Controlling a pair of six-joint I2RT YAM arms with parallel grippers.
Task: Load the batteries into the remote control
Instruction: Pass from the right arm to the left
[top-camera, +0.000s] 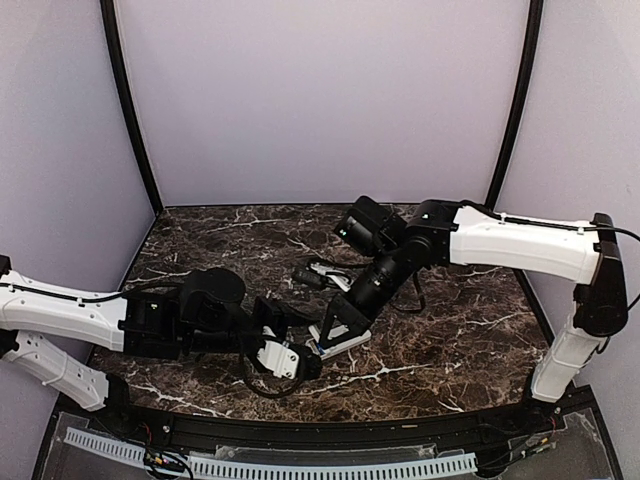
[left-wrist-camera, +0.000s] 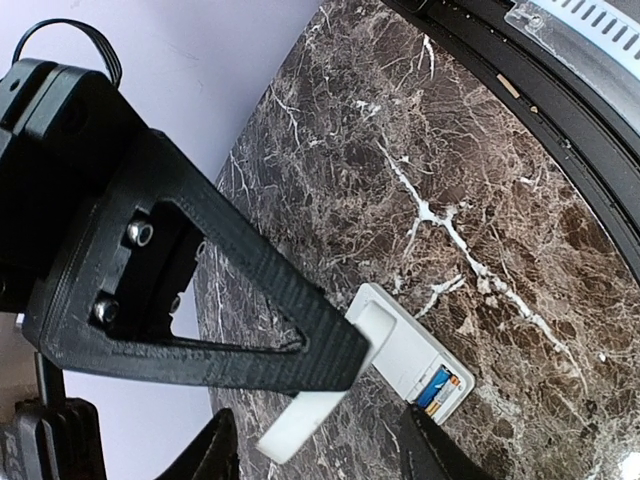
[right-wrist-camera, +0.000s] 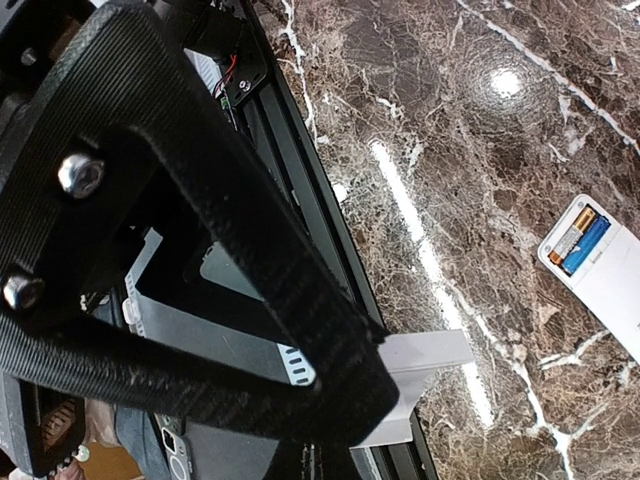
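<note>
The white remote control (left-wrist-camera: 400, 335) lies back up on the marble, its compartment open at one end. The bluish and tan batteries (left-wrist-camera: 443, 385) sit side by side inside it, and also show in the right wrist view (right-wrist-camera: 580, 240). My right gripper (right-wrist-camera: 395, 395) is shut on the small flat white cover (right-wrist-camera: 435, 352), held above the table away from the remote control (right-wrist-camera: 605, 285). My left gripper (left-wrist-camera: 385, 400) has its fingers apart, well above the remote, not touching it. A blurred flat white piece (left-wrist-camera: 295, 425) pokes out from behind the left finger. From above, both grippers (top-camera: 303, 362) (top-camera: 328, 345) meet over the remote (top-camera: 347, 342).
The dark marble table (top-camera: 450, 350) ends at a black rail (right-wrist-camera: 320, 200) along the near edge, with a white perforated strip (top-camera: 270, 465) beyond it. Pale walls close in the back and both sides.
</note>
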